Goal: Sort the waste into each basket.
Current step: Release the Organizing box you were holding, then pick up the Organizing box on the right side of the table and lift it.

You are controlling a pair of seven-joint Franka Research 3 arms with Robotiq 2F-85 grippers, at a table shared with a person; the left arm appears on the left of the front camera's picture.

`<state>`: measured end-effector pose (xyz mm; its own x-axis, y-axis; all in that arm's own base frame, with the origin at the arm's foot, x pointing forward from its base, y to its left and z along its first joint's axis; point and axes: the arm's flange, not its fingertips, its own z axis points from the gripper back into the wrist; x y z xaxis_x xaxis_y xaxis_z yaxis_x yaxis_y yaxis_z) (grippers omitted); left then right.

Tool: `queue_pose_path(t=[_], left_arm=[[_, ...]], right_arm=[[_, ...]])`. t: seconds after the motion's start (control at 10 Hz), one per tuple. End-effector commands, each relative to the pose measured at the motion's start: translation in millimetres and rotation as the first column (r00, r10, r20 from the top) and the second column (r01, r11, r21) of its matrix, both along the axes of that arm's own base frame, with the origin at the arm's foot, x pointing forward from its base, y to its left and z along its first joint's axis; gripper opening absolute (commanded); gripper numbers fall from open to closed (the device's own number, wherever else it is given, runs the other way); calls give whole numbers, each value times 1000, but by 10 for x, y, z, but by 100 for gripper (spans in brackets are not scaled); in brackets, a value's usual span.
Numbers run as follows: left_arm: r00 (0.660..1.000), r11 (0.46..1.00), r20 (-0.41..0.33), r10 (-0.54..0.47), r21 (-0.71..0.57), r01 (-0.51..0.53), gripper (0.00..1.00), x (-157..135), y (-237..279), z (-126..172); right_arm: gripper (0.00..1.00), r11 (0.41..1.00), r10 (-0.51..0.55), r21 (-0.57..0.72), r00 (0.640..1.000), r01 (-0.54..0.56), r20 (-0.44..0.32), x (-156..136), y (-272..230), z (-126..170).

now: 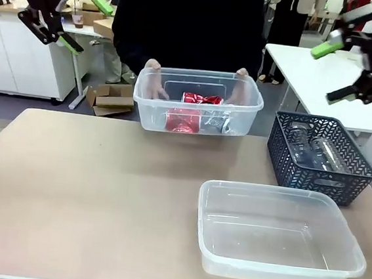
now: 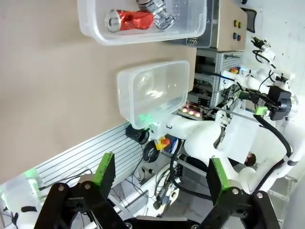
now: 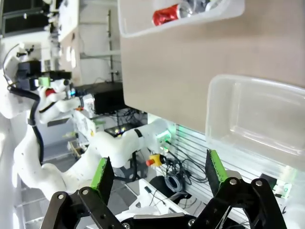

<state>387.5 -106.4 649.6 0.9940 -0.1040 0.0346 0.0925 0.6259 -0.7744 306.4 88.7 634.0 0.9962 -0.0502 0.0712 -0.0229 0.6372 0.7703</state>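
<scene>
While wrist views miss it, person's hands (image 1: 153, 66) hold tub (image 1: 198, 101) (cans (image 1: 192, 110) inside)

front: across table (image 1: 69, 187) toward person | wrists: high, rolled, looking down | shared: both clear tubs (image 1: 278, 244)

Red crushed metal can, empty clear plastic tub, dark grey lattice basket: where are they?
Red crushed metal can (image 1: 183, 121): front view, its middle.
Empty clear plastic tub (image 1: 353, 247): front view, right rim.
Dark grey lattice basket (image 1: 278, 155): front view, left wall.
</scene>
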Motion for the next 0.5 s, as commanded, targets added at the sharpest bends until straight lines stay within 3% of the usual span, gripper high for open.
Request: queue_pose_path(t=[0.0,0.4], left_arm=[[1000,1000,-13,1,-9,-1,100,23,-1,19],[1000,1000,-13,1,-9,-1,100,23,-1,19]], right_arm=[[100,1000,-6,-18,1000,6,-19,43,-42,62],[100,1000,-6,-18,1000,6,-19,43,-42,62]])
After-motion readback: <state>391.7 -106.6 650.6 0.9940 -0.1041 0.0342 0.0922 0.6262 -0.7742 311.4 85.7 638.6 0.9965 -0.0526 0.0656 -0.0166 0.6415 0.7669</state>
